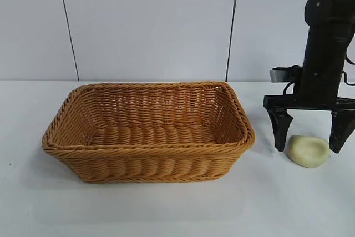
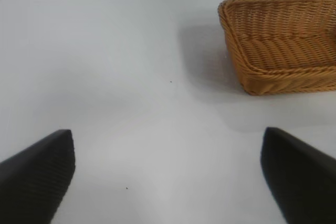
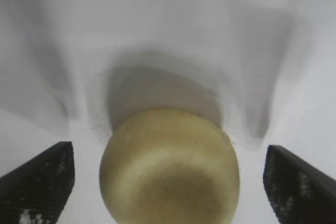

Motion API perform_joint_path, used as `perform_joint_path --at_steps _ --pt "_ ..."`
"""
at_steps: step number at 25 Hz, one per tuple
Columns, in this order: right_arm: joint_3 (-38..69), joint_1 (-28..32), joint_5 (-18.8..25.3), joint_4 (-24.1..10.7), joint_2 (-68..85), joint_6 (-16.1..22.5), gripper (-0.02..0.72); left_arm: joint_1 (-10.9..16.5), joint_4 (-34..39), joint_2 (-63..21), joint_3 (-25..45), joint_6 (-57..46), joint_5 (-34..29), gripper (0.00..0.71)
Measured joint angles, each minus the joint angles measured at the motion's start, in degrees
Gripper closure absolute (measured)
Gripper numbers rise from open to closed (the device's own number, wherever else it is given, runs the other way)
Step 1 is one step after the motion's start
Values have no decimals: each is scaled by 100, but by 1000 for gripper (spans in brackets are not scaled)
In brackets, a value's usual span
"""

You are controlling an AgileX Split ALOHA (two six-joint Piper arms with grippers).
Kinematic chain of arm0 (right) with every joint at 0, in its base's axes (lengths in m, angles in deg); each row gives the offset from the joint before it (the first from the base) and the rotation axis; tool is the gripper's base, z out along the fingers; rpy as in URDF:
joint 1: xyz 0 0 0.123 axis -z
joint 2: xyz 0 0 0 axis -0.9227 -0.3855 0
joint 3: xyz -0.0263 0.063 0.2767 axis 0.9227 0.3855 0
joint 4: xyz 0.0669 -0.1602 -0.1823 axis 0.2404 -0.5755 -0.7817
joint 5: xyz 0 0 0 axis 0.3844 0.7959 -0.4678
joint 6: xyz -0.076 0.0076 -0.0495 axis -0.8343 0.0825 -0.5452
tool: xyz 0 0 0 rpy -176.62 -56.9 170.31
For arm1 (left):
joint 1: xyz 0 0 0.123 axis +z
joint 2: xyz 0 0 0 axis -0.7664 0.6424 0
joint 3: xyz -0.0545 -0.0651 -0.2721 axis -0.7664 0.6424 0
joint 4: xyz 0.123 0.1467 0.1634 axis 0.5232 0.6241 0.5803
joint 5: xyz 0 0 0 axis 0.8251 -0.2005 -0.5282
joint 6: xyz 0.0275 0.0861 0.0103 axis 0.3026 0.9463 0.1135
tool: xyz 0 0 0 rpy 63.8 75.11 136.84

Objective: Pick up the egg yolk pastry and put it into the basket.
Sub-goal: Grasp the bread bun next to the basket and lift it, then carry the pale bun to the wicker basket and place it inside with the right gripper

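Note:
The egg yolk pastry, a small pale yellow-green lump, lies on the white table just right of the basket. My right gripper stands upright over it, one black finger on each side, tips down near the table. In the right wrist view the pastry fills the space between the fingers of the right gripper, with a narrow strip of table showing on both sides, so the jaws stand open around it. The left gripper is open over bare table, with a corner of the basket farther off.
The golden-brown wicker basket has nothing inside and sits mid-table. White table stretches in front of it and to its left. A pale panelled wall rises behind the table.

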Motion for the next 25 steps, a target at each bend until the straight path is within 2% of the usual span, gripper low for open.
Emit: perform_joint_path --at_steps 3,6,18,25 --pt "0 0 147 5 0 -5 565 0 0 0 0 0 0 18" --pt "-5 0 173 5 69 -25 624 0 0 0 0 0 0 18" --pt "-5 0 204 5 1726 -90 642 0 0 0 0 0 0 18" --pt "-5 -75 17 -2 2282 -94 645 0 0 0 0 0 0 18"
